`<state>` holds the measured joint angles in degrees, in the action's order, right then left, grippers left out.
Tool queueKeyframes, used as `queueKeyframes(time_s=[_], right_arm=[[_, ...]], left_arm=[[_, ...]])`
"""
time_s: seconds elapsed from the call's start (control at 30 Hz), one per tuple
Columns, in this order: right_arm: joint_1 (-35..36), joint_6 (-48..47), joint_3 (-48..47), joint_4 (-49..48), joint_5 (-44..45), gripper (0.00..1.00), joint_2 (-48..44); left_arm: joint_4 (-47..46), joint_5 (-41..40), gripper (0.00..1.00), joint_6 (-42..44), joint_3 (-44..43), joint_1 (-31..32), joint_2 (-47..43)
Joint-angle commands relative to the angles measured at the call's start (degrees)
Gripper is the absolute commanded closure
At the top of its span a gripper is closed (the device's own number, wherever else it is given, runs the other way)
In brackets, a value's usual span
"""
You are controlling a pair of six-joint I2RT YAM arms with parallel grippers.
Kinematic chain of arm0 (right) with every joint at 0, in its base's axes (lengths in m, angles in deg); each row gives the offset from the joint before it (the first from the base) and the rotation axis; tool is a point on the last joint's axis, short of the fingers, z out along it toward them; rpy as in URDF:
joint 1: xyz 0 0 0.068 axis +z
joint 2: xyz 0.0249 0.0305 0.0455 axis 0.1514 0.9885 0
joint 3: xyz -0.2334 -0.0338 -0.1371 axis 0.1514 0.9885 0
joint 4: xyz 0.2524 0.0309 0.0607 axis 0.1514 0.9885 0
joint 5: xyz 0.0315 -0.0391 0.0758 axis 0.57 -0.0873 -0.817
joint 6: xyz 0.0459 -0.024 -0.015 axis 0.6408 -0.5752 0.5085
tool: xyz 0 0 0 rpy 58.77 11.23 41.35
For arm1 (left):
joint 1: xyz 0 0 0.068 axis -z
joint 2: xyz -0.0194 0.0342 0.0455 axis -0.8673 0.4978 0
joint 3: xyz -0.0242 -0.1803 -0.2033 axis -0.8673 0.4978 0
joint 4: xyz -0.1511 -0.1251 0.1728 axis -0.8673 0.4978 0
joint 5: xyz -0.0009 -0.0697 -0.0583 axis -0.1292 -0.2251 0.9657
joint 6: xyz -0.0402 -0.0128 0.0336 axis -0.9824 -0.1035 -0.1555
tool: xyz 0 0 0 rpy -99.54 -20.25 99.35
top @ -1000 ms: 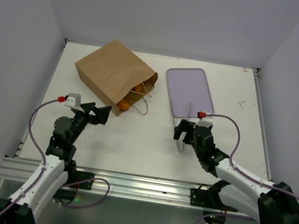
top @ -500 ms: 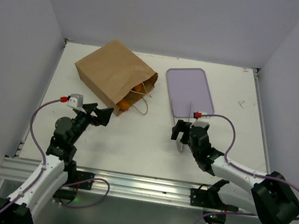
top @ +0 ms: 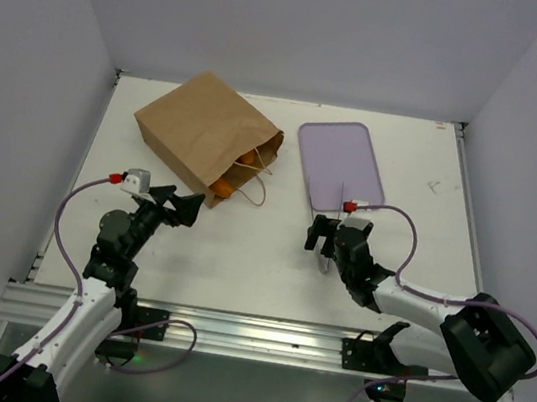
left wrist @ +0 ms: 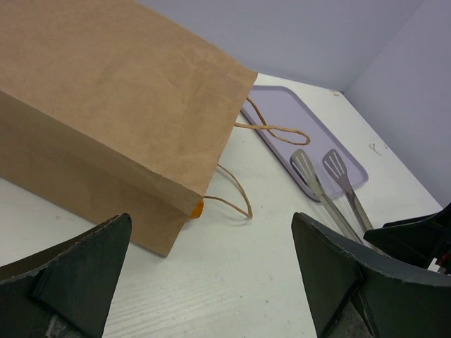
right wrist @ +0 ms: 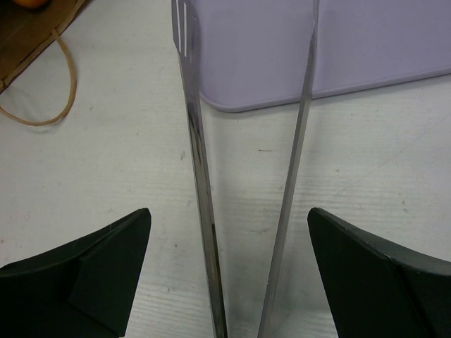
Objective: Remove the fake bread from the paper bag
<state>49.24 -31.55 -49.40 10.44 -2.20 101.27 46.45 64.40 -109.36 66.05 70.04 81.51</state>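
Fake bread (top: 223,189) sits inside the paper bag (top: 196,130) (right tool (top: 319,239) straddles tongs (right wrist: 199,176)).

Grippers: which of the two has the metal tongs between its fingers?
The right gripper: its open fingers sit either side of the tongs. The left gripper, also open, faces the paper bag instead.

Both arms stretch forward from their bases, elbows bent and wrists held low. The left pincer (top: 177,204) points ahead and a little rightward, its jaws spread wide and empty. The right pincer (top: 323,237) angles in toward the left, jaws equally wide.
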Motion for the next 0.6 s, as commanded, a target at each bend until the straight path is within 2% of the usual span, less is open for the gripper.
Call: queueKeyframes(time_s=[0.0,0.2,0.57], right_arm=[[0.7,-0.1,0.1,-4.5,2.7,0.02,1.5],[1.0,-0.1,-0.3,-5.3,3.9,0.02,3.4],[1.4,-0.3,1.9,-12.7,5.6,0.03,7.9]], left_arm=[[-0.1,0.6,0.0,1.8,-1.8,0.5,0.0],[-0.1,0.7,0.0,1.8,-1.8,0.4,0.0],[-0.9,1.6,0.0,1.9,-1.5,0.5,0.0]])
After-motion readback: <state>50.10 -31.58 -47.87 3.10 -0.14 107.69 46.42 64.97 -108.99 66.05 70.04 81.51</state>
